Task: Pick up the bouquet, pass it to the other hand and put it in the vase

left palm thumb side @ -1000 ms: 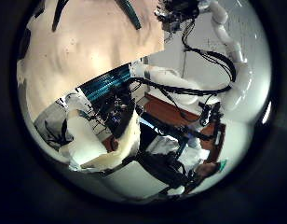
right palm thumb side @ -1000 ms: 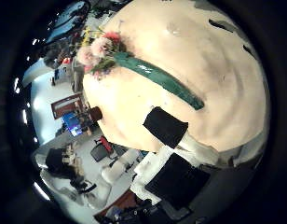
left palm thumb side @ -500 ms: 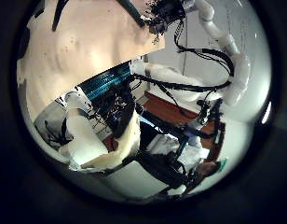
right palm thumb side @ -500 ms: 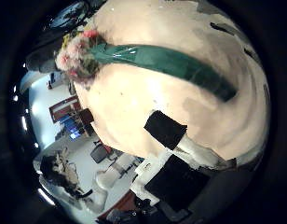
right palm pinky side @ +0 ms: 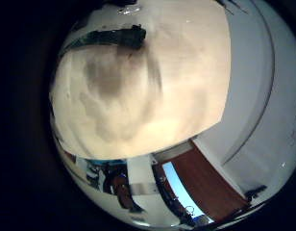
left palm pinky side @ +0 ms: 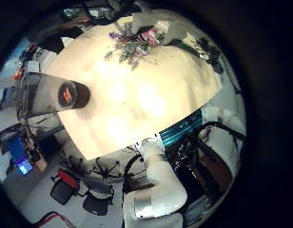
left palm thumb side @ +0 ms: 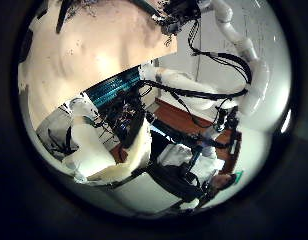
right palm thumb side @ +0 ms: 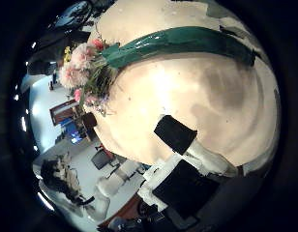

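Observation:
The bouquet (left palm pinky side: 137, 43) lies flat on the straight-edged table (left palm pinky side: 137, 104), flowers at one end and wrapped stems at the other. The vase (left palm pinky side: 66, 95), a dark cylinder, stands upright near the table's edge, away from the bouquet. My right hand (left palm pinky side: 205, 49) is at the stem end of the bouquet. In the right thumb side palm view the flowers (right palm thumb side: 81, 70) and the long stem wrap (right palm thumb side: 178, 41) are close to the palm, fingers not closed round them. The right little finger side palm view shows a stem end (right palm pinky side: 105, 38). My left hand is high above the table, with nothing near its palm.
The table's edge (right palm thumb side: 139, 155) drops off to a room with chairs (left palm pinky side: 66, 185) and desks beyond it. The right arm (left palm thumb side: 239, 55) reaches down to the table in front of a white wall. Bare tabletop (left palm pinky side: 146, 114) lies between vase and bouquet.
The bouquet has grown larger in the right thumb side palm view: that hand has come closer over the stems. In the left thumb side palm view the right hand has lowered towards the table.

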`<state>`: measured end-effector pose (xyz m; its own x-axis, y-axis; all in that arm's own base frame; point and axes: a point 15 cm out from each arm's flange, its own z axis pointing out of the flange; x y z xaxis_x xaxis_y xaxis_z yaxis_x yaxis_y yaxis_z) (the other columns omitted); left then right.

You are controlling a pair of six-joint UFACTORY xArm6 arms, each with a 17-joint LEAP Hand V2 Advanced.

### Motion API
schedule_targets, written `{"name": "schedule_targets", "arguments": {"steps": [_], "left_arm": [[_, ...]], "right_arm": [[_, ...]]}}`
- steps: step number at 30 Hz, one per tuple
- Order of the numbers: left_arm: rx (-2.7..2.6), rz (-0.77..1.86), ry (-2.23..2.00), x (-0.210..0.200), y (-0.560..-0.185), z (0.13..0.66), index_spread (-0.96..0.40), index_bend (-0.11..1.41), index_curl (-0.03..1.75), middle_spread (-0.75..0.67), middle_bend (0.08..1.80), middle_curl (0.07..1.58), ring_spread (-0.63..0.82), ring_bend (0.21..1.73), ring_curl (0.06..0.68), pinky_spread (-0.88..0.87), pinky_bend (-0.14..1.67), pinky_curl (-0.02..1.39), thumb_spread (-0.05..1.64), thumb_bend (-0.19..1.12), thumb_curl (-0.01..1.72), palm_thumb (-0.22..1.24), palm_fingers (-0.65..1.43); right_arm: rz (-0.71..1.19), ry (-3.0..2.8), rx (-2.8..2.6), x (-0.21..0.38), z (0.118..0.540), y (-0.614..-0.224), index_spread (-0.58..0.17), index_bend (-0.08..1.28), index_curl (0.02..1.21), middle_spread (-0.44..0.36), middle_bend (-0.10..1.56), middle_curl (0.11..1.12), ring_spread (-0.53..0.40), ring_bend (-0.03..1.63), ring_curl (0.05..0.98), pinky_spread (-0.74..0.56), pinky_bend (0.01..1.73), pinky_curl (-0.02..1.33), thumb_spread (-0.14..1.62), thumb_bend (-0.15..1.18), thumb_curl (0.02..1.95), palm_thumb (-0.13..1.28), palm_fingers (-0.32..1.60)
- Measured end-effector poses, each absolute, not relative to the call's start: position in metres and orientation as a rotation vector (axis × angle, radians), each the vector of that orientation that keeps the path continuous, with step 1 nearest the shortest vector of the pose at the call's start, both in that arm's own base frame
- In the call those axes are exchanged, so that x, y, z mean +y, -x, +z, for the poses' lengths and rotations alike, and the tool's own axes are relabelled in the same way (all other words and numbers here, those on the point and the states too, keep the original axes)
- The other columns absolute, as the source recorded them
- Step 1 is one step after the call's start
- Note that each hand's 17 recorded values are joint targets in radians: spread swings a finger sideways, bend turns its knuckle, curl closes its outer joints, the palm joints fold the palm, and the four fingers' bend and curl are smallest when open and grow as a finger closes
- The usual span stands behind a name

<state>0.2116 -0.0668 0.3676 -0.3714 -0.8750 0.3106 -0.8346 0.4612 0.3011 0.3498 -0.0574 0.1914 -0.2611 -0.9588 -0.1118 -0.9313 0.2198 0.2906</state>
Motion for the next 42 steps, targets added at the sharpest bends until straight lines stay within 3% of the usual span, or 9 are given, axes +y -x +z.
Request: {"name": "schedule_targets", "arguments": {"steps": [18, 31, 42], "left_arm": [[-2.280, -0.143, -1.439, -0.062, -0.211, 0.365, -0.01, 0.17, 0.34, 0.32, 0.20, 0.35, 0.53, 0.49, 0.195, 0.53, 0.19, 0.28, 1.12, -0.02, 0.31, 0.29, 0.15], [-2.271, -0.150, -1.442, -0.062, -0.211, 0.365, -0.01, 0.17, 0.34, 0.32, 0.20, 0.35, 0.53, 0.49, 0.196, 0.53, 0.19, 0.28, 1.12, -0.02, 0.32, 0.29, 0.15], [-2.272, -0.152, -1.439, -0.062, -0.209, 0.367, -0.01, 0.17, 0.35, 0.32, 0.20, 0.35, 0.53, 0.49, 0.197, 0.53, 0.19, 0.28, 1.12, -0.02, 0.32, 0.29, 0.15]], "right_arm": [[-0.422, -1.825, -2.363, -0.088, 0.158, -0.377, -0.275, 0.19, 0.40, -0.049, 0.44, 0.42, -0.008, 0.77, 0.176, 0.31, 0.73, 0.01, 1.06, -0.02, 0.41, 0.63, 0.27], [-0.430, -1.808, -2.344, -0.097, 0.128, -0.380, -0.348, 0.19, 0.40, -0.069, 0.38, 0.40, -0.013, 0.68, 0.170, 0.31, 0.65, 0.04, 1.05, -0.02, 0.42, 0.67, 0.30], [-0.450, -1.802, -2.326, -0.097, 0.114, -0.383, -0.361, 0.21, 0.40, -0.082, 0.37, 0.40, -0.032, 0.63, 0.167, 0.27, 0.54, 0.05, 1.05, -0.02, 0.42, 0.70, 0.37]]}}
